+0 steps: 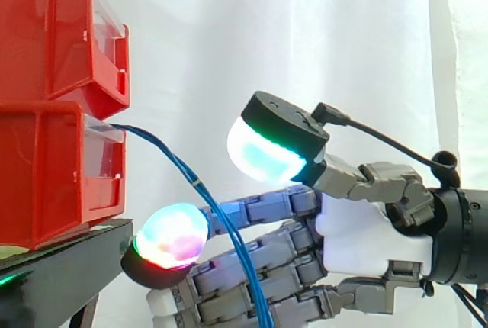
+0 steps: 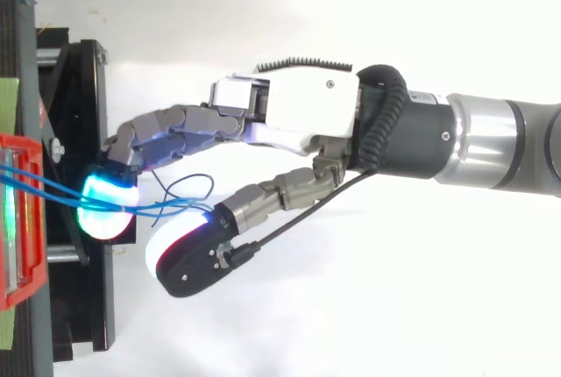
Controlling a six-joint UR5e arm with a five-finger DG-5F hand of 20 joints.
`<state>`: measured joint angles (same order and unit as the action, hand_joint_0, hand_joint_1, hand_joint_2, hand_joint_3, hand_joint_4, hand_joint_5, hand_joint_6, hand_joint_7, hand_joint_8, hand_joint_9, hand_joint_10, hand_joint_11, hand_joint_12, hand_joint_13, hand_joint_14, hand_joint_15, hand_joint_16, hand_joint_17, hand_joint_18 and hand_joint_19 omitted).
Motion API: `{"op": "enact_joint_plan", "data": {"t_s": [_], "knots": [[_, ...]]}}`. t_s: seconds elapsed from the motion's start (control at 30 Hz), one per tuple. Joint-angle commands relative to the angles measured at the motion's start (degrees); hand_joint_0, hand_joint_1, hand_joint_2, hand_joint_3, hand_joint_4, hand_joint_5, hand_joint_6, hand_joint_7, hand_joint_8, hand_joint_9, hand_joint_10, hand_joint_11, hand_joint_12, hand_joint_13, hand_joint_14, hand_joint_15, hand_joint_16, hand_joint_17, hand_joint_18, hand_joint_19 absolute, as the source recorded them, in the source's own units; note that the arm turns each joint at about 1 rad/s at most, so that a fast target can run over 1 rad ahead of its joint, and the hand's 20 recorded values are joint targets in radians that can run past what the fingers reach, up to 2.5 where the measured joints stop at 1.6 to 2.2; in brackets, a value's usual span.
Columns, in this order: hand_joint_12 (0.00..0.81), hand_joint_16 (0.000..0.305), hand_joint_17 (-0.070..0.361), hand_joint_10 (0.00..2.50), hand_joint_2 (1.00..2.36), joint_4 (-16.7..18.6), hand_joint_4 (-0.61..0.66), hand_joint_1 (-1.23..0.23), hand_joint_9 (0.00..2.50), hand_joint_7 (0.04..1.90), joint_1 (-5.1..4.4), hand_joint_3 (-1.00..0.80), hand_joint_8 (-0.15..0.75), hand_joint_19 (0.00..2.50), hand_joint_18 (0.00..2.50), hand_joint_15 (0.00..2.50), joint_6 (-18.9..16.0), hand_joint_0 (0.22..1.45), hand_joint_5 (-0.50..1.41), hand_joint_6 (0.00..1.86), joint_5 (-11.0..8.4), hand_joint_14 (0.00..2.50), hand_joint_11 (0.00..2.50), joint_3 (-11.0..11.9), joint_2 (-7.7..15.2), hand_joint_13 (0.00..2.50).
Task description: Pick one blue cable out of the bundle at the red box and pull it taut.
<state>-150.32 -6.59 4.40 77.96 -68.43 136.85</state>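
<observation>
The upper red bin (image 1: pixel 53 30) sat stacked on the lower red bin (image 1: pixel 46 175) at the left, on a black stand (image 1: pixel 69 267) before a white curtain (image 1: pixel 305 38). Thin blue cables (image 1: pixel 183 168) left the lower bin's front lip and arced down to the right, crossing the fingers (image 1: pixel 259 207) and running off the bottom edge. The robot hand (image 1: pixel 366 229) reached in from the right, fingers stretched toward the stand. One fingertip pad (image 1: pixel 171 236) glowed red, green and blue just beside the stand's edge. The thumb (image 1: pixel 263 152) stood well above the fingers, glowing white and cyan.
</observation>
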Motion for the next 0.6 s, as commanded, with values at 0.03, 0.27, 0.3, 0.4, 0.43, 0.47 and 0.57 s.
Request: {"op": "enact_joint_plan", "data": {"t_s": [0.03,0.27,0.3,0.4,0.43,0.47,0.57], "knots": [[0.373,0.061,0.137,0.00,1.00,-1.6,0.34,-0.70,0.54,1.04,0.35,-0.44,0.342,0.04,0.17,0.02,0.0,0.58,-0.11,0.50,0.09,0.00,0.00,1.2,0.0,0.30],[0.371,0.060,0.135,0.00,1.01,-2.3,0.29,-0.71,0.56,1.17,0.35,-0.35,0.340,0.04,0.18,0.03,0.1,0.61,-0.10,0.50,0.18,0.00,0.02,2.1,0.0,0.31],[0.371,0.060,0.135,0.00,1.01,-2.3,0.28,-0.72,0.56,1.19,0.35,-0.34,0.341,0.04,0.18,0.02,0.2,0.61,-0.10,0.50,0.18,0.00,0.02,2.2,0.0,0.31],[0.371,0.060,0.135,0.00,1.01,-2.1,0.25,-0.73,0.56,1.14,0.35,-0.33,0.340,0.04,0.18,0.03,0.3,0.62,-0.10,0.54,0.18,0.00,0.03,2.3,0.0,0.31],[0.371,0.060,0.135,0.00,1.01,-2.1,0.25,-0.73,0.56,1.12,0.35,-0.33,0.337,0.04,0.18,0.03,0.4,0.62,-0.10,0.55,0.09,0.00,0.04,2.3,0.0,0.31],[0.370,0.060,0.134,0.00,1.01,-2.1,0.25,-0.73,0.56,1.15,0.35,-0.33,0.337,0.03,0.19,0.02,0.6,0.62,-0.10,0.54,0.18,0.00,0.04,2.4,0.0,0.31],[0.369,0.060,0.134,0.00,1.01,-2.0,0.23,-0.73,0.57,1.08,0.35,-0.33,0.339,0.03,0.19,0.02,0.6,0.62,-0.11,0.59,0.18,0.00,0.04,2.4,0.0,0.32]]}}
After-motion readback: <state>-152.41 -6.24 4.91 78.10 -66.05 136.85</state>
